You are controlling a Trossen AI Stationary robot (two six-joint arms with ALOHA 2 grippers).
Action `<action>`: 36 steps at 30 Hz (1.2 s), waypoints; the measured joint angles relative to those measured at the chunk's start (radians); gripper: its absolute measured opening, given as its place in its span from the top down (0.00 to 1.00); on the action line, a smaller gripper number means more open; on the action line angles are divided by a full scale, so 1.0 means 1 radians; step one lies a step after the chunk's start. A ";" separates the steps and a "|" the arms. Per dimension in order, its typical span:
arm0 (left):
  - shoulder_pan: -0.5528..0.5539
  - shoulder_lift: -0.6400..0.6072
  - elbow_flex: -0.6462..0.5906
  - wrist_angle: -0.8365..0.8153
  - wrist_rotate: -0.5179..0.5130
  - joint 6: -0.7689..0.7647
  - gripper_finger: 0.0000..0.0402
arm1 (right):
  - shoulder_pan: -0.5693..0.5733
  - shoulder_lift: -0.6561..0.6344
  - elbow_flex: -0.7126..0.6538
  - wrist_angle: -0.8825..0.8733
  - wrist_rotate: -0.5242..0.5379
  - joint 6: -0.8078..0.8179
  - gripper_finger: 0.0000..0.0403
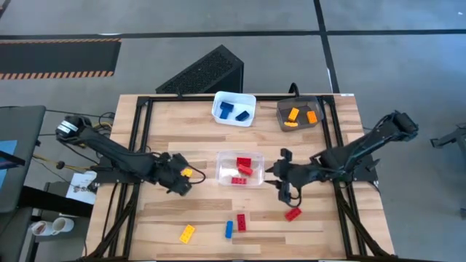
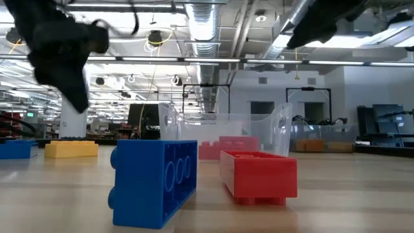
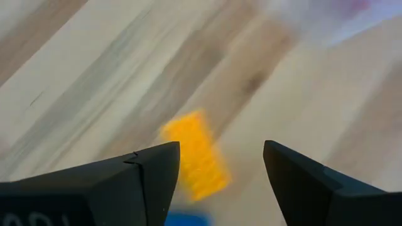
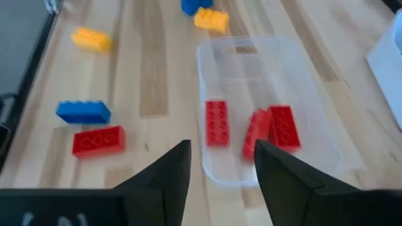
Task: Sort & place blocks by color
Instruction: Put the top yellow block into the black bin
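My left gripper (image 1: 180, 181) (image 3: 220, 149) is open and hovers above a yellow block (image 1: 186, 172) (image 3: 195, 157) lying flat on the table, left of the clear bin (image 1: 255, 178). A blue block (image 4: 195, 6) lies beside the yellow one. My right gripper (image 1: 280, 182) (image 4: 223, 150) is open, raised just right of the clear bin, which holds three red blocks (image 4: 217, 122). A loose red block (image 1: 293, 213) lies near it. A yellow block (image 1: 187, 233), a blue block (image 1: 228, 229) and a red block (image 1: 241, 223) lie near the table's near edge.
A white bin (image 1: 218, 102) with blue blocks and a grey bin (image 1: 282, 120) with orange blocks stand at the far edge. Black frame rails (image 1: 138, 138) run along the table's left and right sides. Bare wood lies between the bins and the near blocks.
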 joint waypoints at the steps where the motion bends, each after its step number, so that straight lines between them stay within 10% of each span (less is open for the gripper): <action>1: 0.006 0.008 0.000 -0.049 0.011 -0.027 0.46 | 0.010 -0.001 -0.009 0.017 0.006 0.001 0.52; 22: 0.182 0.358 0.019 0.027 0.193 0.098 0.49 | 0.025 0.016 -0.041 0.061 0.014 0.017 0.59; 27: 0.170 0.306 0.068 0.056 0.112 0.138 0.75 | 0.025 0.016 -0.041 0.064 0.014 0.017 0.59; 36: 0.069 0.043 0.088 0.370 -0.177 0.344 0.75 | 0.025 0.016 -0.041 0.147 0.027 0.008 0.59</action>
